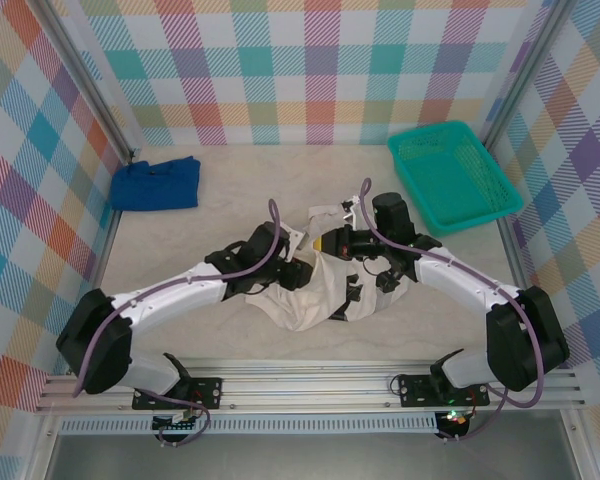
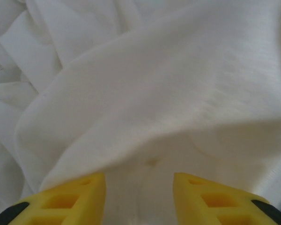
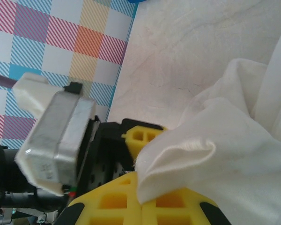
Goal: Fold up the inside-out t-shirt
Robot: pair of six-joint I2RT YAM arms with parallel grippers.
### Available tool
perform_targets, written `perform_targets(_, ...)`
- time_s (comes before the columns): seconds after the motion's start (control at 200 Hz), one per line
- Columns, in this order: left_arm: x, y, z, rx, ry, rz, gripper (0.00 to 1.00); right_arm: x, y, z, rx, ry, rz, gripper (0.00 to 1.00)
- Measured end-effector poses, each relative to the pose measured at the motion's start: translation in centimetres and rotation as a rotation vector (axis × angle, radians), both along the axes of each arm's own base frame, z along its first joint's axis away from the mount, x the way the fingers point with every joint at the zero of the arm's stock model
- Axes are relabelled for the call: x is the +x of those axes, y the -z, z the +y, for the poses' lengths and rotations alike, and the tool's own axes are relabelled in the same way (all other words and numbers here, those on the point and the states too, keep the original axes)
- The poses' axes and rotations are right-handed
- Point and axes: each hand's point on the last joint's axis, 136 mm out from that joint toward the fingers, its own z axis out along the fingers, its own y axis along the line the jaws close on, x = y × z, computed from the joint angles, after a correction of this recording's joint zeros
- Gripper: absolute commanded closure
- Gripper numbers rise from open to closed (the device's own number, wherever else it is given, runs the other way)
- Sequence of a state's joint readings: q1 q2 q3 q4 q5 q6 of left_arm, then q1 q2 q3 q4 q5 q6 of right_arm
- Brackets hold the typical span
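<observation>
The inside-out t-shirt lies crumpled in a white heap at the middle of the table, between the two arms. My left gripper reaches into its left side. In the left wrist view the left gripper is open, its yellow fingers apart, with folds of the t-shirt right in front of and under them. My right gripper is at the heap's upper edge. In the right wrist view the right gripper is shut on a hemmed edge of the t-shirt, which rises out of the closed pads.
A blue cloth lies at the back left. A green mesh basket stands at the back right. The left arm's wrist camera and a yellow finger sit close beside the right gripper. Checkered walls enclose the table.
</observation>
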State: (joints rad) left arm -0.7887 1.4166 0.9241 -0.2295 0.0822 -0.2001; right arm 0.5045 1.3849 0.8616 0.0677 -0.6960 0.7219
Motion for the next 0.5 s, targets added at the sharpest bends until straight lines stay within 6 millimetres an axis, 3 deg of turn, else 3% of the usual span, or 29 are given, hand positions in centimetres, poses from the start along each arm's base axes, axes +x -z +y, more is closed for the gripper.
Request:
perform_targets(0.125,1.6,1.1,-0.8,0.026,-0.023,-0.009,0.53,0.1,0.0,0.0,-0.003,0.007,-0.003,1.00)
perform_targets(0.22,2.9,2.2,-1.4,0.037,-0.042,-0.023,0.58,0.2,0.1,-0.2,-0.008,0.018,-0.006,1.00)
perform_targets(0.275,3.4,2.7,-1.6,0.041,-0.050,-0.030,0.67,0.2,0.1,-0.3,-0.011,0.024,-0.009,1.00)
perform_targets(0.395,4.4,3.1,-1.7,0.016,-0.065,-0.037,0.99,0.3,0.1,-0.9,-0.016,0.046,-0.015,1.00)
perform_targets(0.5,4.9,2.2,-2.1,-0.056,-0.043,-0.055,1.00,0.5,0.0,-1.6,-0.021,0.073,-0.026,1.00)
